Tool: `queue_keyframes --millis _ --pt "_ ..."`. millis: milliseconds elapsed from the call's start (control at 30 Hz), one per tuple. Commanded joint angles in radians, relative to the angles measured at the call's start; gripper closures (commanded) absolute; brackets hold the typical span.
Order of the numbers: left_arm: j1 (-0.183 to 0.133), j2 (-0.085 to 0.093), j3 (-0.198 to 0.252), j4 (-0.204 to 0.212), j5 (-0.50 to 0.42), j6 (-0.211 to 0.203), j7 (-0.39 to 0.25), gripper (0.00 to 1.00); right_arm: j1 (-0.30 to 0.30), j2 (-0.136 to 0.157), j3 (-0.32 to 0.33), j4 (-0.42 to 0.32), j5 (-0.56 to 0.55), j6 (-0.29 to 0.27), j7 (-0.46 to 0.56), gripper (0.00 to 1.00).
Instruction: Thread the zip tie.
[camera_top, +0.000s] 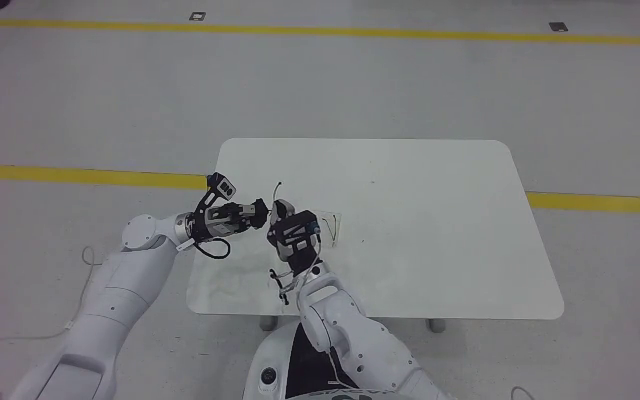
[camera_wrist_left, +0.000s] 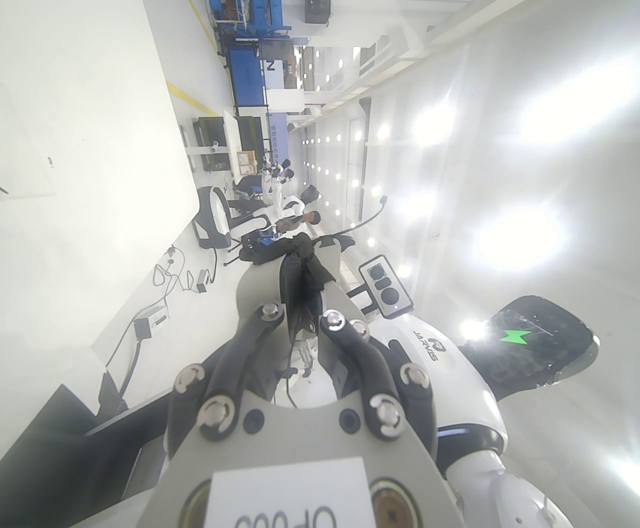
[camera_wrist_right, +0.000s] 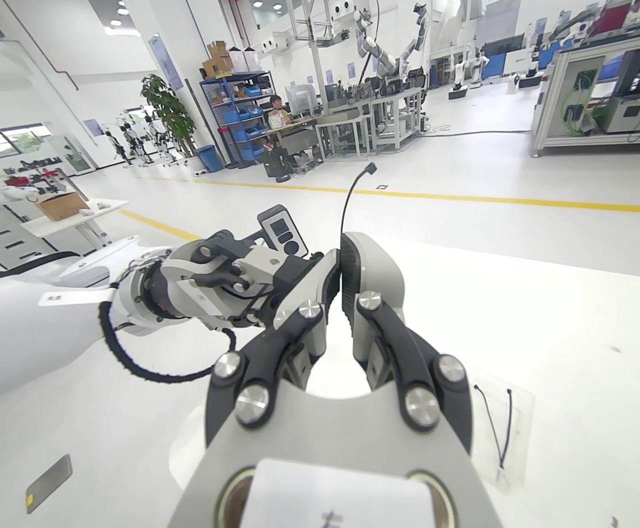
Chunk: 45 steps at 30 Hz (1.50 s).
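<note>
Two grippers meet near the surface's (camera_top: 420, 200) left edge. The right gripper's (camera_wrist_right: 341, 265) jaws clamp the zip tie (camera_wrist_right: 346, 202); the left gripper's (camera_wrist_left: 300, 260) are pinched shut alongside. Steady the head and feed the tail in squarely.

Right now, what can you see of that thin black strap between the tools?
The thin black plastic zip tie is a slim strip with a small square head at its free upper end. It rises in a gentle curve from the shut right tool, held above the white table. The left tool meets that grip; whether it pinches the strip is unclear.
</note>
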Motion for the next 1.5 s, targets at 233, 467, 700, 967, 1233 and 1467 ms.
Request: queue_keyframes --millis 233,467,700,967,1233,1467 --pt "0.0 0.0 0.0 0.0 0.0 0.0 0.0 1.0 0.003 -0.002 -0.002 0.006 0.004 -0.011 0.007 1.0" --pt "0.0 0.0 0.0 0.0 0.0 0.0 0.0 1.0 0.001 -0.002 0.002 0.007 0.001 -0.007 0.01 1.0" --pt "0.0 0.0 0.0 0.0 0.0 0.0 0.0 1.0 -0.004 -0.001 0.007 0.003 0.0 -0.003 0.014 1.0" --pt "0.0 0.0 0.0 0.0 0.0 0.0 0.0 1.0 -0.002 -0.003 0.009 0.008 0.017 -0.016 0.022 1.0" --pt "0.0 0.0 0.0 0.0 0.0 0.0 0.0 1.0 -0.002 -0.004 0.01 0.011 0.021 -0.015 0.016 1.0" --pt "0.0 0.0 0.0 0.0 0.0 0.0 0.0 1.0 -0.013 -0.003 0.018 0.007 0.031 -0.014 0.001 0.0"
